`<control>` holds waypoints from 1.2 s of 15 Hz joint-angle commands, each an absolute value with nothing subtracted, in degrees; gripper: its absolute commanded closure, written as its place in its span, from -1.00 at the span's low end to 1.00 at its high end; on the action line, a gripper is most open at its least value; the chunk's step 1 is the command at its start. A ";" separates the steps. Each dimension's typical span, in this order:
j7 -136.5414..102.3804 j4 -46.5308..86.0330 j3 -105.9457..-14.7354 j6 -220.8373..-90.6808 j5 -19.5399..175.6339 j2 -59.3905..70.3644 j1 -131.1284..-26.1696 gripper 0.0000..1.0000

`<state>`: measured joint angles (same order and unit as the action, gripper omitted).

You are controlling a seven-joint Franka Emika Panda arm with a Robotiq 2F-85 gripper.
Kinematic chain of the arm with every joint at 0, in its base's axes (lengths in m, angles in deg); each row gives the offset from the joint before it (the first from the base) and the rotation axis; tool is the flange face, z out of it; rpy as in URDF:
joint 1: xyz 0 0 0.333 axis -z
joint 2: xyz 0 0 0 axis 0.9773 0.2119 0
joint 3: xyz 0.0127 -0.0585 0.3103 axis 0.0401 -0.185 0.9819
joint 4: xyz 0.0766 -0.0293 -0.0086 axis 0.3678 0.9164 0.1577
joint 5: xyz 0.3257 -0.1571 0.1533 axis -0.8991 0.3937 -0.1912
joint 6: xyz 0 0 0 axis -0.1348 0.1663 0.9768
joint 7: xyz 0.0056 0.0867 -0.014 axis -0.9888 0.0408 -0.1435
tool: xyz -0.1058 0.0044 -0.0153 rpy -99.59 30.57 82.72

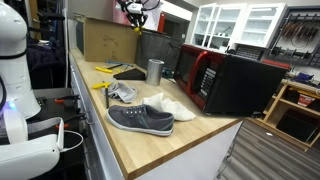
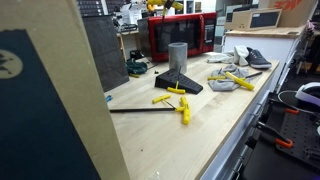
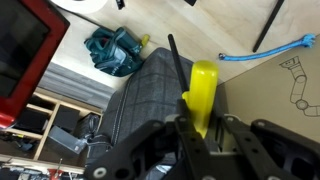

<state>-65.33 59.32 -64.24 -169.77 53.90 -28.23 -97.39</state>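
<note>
Wooden counter (image 1: pixel 190 135) runs along the room in an exterior view, with a grey shoe (image 1: pixel 140 119) at the front, a metal cup (image 1: pixel 154 71) behind it and a red microwave (image 1: pixel 230 80) to the side; the gripper (image 1: pixel 135 10) hangs high at the far end, beside a cardboard box (image 1: pixel 105 40); in an exterior view from the opposite end, loose yellow T-handle hex keys (image 2: pixel 175 100) lie well apart from that spot, and the arm is barely visible at the top edge; in the wrist view the gripper (image 3: pixel 204 118) has its jaws clamped on a yellow tool (image 3: pixel 204 85), held in the air over a grey case (image 3: pixel 135 85), between the microwave and the box, near a teal cloth (image 3: pixel 115 50); the hold looks narrow, so the tool could pivot or slip and drop onto the case; its thin black shaft could also catch the box or microwave if swung low.
</note>
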 commanded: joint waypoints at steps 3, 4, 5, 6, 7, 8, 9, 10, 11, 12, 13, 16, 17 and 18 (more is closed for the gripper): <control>-75.34 59.99 -65.53 -159.97 46.71 -29.02 -95.63 0.89; -75.88 60.05 -65.18 -158.19 47.01 -28.91 -94.84 0.89; -76.25 60.14 -64.90 -156.81 47.69 -28.72 -94.01 0.89; -76.73 60.21 -64.77 -155.52 48.08 -28.54 -93.35 0.89; -77.16 60.29 -64.46 -154.89 49.12 -28.21 -92.46 0.89; -77.54 60.25 -64.39 -154.11 49.56 -27.87 -91.80 0.89; -77.96 60.31 -64.15 -153.60 50.22 -27.54 -91.02 0.89; -78.43 60.33 -63.99 -152.85 50.26 -27.32 -90.55 0.89; -78.81 60.39 -63.67 -152.56 50.79 -27.03 -89.94 0.89; -78.94 60.34 -63.34 -152.15 51.04 -26.71 -89.57 0.89; -79.53 60.29 -63.07 -151.79 50.86 -26.40 -89.32 0.89; -82.86 60.28 -62.69 -151.88 48.36 -25.65 -89.53 0.89; -83.91 60.30 -62.51 -152.36 47.61 -25.45 -89.60 0.89; -85.19 60.26 -62.42 -152.67 46.37 -25.19 -89.77 0.89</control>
